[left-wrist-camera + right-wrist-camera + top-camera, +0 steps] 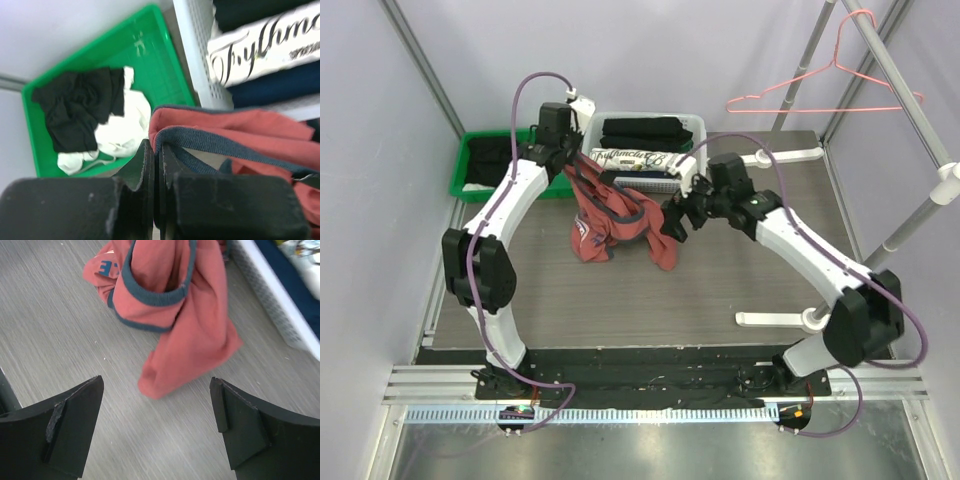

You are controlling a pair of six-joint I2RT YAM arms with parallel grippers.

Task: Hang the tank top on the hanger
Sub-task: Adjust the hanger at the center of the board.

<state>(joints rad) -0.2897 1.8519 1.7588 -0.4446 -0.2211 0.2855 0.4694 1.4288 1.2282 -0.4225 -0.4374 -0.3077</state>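
left pincer grips tank top, raised | right pincer just beside it | hanger hooked on rail

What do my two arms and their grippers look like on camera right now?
The left arm and right arm match: white shells, black joint housings, a purple cable looping along each. The left gripper and right gripper are black, each with two wedge-shaped fingers.

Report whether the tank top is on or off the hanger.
Off. The tank top hangs bunched, pinched in the shut left gripper, while the hanger hangs bare on the rail at far right.
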